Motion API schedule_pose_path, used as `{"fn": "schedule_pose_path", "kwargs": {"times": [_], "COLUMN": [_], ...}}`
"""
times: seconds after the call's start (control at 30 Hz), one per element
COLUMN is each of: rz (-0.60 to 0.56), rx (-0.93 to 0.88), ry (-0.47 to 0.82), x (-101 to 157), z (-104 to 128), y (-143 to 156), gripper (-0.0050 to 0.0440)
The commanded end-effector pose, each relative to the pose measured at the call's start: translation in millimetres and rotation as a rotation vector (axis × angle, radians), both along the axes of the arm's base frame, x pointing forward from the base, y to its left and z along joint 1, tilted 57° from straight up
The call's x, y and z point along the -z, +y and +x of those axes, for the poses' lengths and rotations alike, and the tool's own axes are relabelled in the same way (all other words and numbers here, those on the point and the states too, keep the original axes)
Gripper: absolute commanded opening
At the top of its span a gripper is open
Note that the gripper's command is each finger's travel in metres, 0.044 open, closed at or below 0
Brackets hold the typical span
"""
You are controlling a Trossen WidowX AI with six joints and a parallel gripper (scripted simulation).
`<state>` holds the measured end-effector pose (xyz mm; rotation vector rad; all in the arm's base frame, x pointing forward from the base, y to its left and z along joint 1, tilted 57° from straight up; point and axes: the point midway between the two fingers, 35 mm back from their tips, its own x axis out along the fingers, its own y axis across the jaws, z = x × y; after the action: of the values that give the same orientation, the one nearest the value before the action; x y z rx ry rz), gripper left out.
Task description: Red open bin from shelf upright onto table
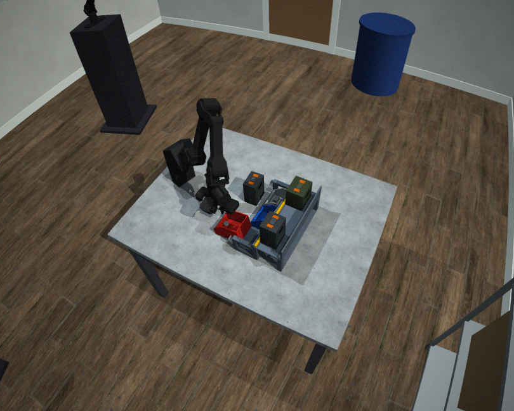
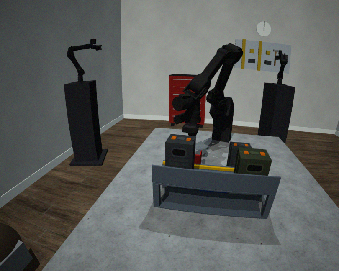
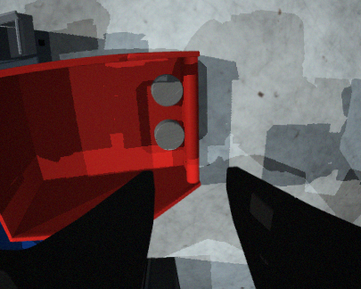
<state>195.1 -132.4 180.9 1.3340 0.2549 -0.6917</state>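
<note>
The red open bin (image 1: 231, 224) stands upright at the left front end of the grey shelf (image 1: 280, 229), touching it. Two grey round parts (image 3: 168, 112) lie inside the bin (image 3: 89, 130). In the exterior view only a red sliver of the bin (image 2: 197, 157) shows behind a dark case. My gripper (image 1: 221, 207) hovers above and just beside the bin's corner, pointing down. In the wrist view its fingers stand apart with bare table between them; the left finger overlaps the bin's wall in the picture. It holds nothing.
A blue bin (image 1: 263, 213) sits in the shelf next to the red one. Two dark cases (image 1: 253, 187) (image 1: 273, 229) and a green case (image 1: 298, 192) stand on or by the shelf. The arm's base (image 1: 179, 161) is at the table's far left.
</note>
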Motion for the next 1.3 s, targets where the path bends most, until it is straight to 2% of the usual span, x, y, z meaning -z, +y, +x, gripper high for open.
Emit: {"fn": "schedule_pose_path", "kwargs": {"times": [0.0,1.27], "rz": [-0.005,-0.009], "rx": [0.004,-0.001], "ry": [-0.006,-0.009], "x": [-2.2,3.1], "z": [0.3,6.2], "y": [-0.6,-3.0], "gripper": [0.0150,0.0150]}}
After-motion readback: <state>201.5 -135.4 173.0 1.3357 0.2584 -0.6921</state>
